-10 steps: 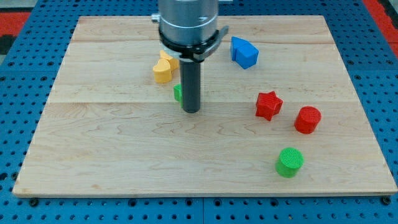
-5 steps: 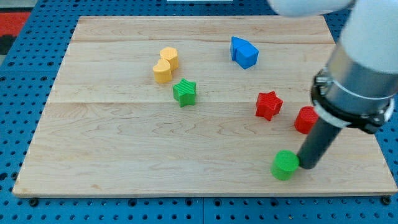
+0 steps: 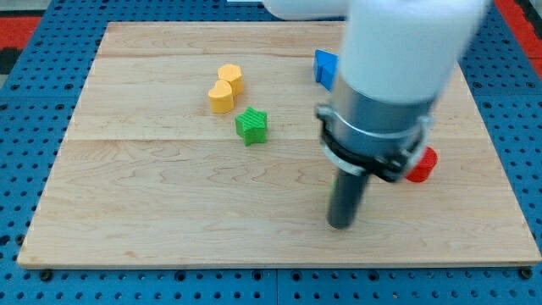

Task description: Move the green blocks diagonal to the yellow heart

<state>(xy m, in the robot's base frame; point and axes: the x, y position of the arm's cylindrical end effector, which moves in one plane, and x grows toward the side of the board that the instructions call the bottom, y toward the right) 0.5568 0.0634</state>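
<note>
The yellow heart (image 3: 225, 89) lies at the board's upper left. The green star (image 3: 251, 125) sits just to its lower right, close to it but apart. My tip (image 3: 341, 225) rests on the board at the lower middle-right, far from both. The green cylinder is almost fully hidden behind my rod; only a thin green sliver (image 3: 331, 197) shows at the rod's left edge.
A blue block (image 3: 323, 66) shows partly at the view's top, behind the arm. A red cylinder (image 3: 422, 166) peeks out at the arm's right. The red star is hidden by the arm. The wooden board (image 3: 152, 212) lies on a blue pegboard.
My tip went from the green star to the green cylinder at the lower right, then moved left with the cylinder ahead of it. The cylinder has shifted left.
</note>
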